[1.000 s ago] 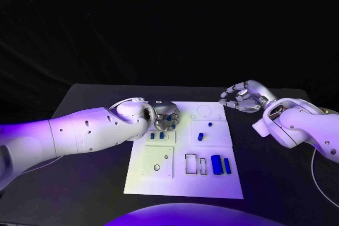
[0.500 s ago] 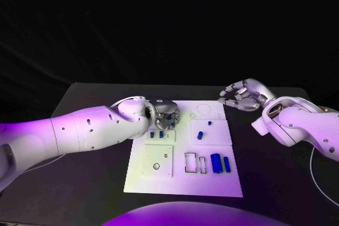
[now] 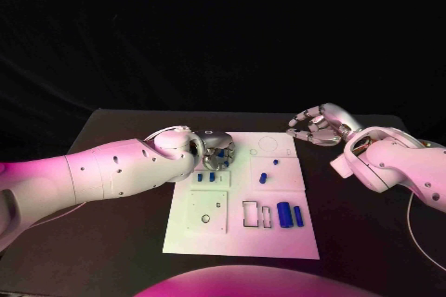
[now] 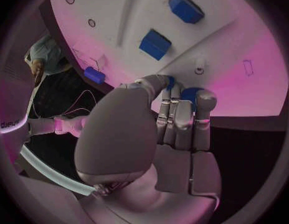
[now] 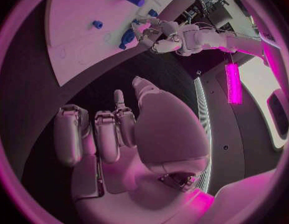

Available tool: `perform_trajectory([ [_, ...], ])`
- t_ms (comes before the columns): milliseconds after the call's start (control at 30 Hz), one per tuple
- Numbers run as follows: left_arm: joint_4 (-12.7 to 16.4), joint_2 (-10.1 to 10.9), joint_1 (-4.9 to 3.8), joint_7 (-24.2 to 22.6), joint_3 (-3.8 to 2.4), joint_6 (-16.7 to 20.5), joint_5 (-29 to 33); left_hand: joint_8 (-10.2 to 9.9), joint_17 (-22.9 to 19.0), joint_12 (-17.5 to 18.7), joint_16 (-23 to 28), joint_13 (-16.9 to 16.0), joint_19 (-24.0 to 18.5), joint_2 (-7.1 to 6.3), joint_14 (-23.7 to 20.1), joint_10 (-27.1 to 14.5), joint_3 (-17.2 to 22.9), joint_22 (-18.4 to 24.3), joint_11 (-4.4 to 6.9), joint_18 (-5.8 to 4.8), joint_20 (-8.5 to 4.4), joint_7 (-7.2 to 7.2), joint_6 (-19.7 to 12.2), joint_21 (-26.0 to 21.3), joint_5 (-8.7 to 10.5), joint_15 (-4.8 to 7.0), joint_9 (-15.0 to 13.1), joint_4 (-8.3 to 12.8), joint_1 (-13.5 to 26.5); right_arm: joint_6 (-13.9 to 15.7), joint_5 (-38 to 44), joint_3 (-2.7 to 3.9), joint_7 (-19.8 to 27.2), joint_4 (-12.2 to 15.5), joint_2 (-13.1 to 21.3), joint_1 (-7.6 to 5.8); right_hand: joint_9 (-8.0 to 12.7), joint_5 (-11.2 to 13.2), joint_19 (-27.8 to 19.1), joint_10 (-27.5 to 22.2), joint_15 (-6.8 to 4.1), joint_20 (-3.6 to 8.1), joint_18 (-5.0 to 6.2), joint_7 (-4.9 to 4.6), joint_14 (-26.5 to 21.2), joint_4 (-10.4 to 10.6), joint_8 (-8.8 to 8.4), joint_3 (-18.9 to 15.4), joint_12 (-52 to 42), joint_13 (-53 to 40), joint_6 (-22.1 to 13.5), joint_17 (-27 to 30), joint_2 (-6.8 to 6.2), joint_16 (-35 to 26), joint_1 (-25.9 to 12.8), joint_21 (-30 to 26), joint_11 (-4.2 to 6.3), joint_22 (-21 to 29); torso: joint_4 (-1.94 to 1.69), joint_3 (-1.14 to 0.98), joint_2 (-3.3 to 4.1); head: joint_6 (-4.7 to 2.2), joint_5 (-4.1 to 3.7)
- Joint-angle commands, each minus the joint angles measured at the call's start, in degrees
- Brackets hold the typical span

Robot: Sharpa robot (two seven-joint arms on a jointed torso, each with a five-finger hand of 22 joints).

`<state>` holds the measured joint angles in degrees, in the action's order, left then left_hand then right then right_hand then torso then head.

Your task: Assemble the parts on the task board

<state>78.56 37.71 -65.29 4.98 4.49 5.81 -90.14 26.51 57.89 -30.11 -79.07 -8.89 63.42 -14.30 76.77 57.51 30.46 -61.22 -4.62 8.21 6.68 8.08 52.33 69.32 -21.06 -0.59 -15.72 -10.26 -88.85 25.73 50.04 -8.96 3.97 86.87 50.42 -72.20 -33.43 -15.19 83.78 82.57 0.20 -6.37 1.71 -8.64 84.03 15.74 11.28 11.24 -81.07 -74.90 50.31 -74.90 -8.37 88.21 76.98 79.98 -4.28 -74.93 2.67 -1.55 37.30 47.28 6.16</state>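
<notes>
Head view: my left hand [image 3: 218, 150] sits at the task board's [image 3: 243, 239] far left corner, same spot as a second ago, no real movement. Left wrist view: its fingertips [image 4: 206, 98] pinch a blue part [image 4: 189, 93] above the board. My right hand [image 3: 318, 128] hovers off the far right corner, fingers curled, nothing in it. Part still held up, nothing newly placed.

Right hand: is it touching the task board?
Apart. In the head view the right hand hangs off the task board's far right corner, fingertips raised well above the board; its fingers hold nothing.
</notes>
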Motion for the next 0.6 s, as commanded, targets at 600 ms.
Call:
perform_trajectory([
  [600,4.84,4.42,0.03,-1.61,-1.54,4.11,4.88,-0.97,0.89,1.39,-0.9,0.11,1.76,0.45,1.29,2.38,0.43,-2.17,0.23,-0.99,-0.04,0.07,2.07,1.9,0.27,0.11,0.02,0.99,0.48,-0.04,0.76,0.0,0.59,-0.1,-0.06,0.08,-0.08,0.08,0.08,-0.22,-0.31,0.4,0.91,-0.11,4.47,0.33,0.44,-0.11,0.23,-5.85,-0.27,-8.33,0.41,-0.19,-0.19,-0.31,0.3,-8.44,-0.19,-0.07,-0.15,-0.85,0.53],
])
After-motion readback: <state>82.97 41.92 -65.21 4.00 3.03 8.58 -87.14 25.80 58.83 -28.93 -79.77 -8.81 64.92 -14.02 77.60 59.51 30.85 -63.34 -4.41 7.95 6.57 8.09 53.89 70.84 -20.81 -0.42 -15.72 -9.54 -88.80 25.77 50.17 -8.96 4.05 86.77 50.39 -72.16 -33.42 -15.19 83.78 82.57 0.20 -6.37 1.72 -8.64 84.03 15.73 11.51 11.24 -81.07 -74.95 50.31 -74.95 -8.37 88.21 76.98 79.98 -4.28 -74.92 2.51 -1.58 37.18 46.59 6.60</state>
